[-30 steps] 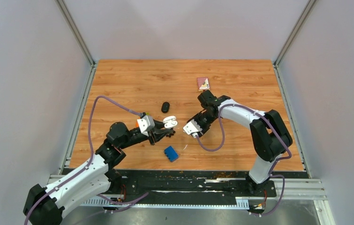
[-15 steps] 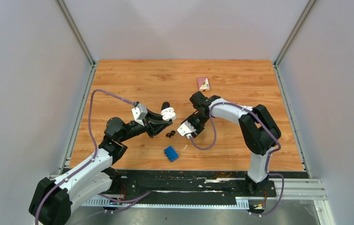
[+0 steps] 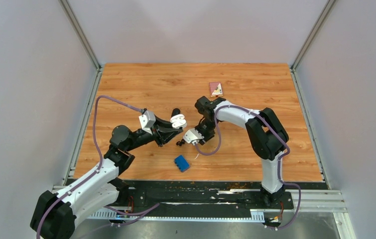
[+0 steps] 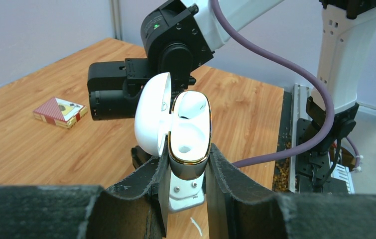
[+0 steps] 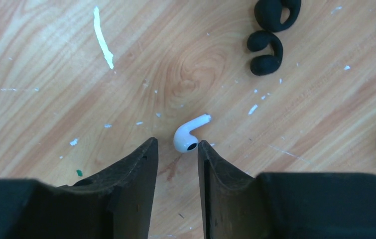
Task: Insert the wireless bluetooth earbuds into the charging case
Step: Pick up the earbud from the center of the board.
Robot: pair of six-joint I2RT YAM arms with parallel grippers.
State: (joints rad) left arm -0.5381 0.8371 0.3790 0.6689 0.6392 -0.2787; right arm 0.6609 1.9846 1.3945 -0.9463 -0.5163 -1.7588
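Note:
My left gripper is shut on a white charging case, holding it upright with its lid swung open. In the top view that case hangs just above the table's middle. One white earbud lies on the wood right at the tips of my right gripper. That gripper is open with a narrow gap, and the bud sits close against its right fingertip. Two black earbuds lie together a little farther on, and the top view shows these black earbuds just left of my right gripper.
A black oval case lies behind the white one. A blue block sits near the front edge and a small red card box toward the back. A thin white scrap lies on the wood in front of my right gripper.
My right gripper has moved left and down to the table by the black earbuds, and its jaws have narrowed. The left arm raised the white case a little, then held still.

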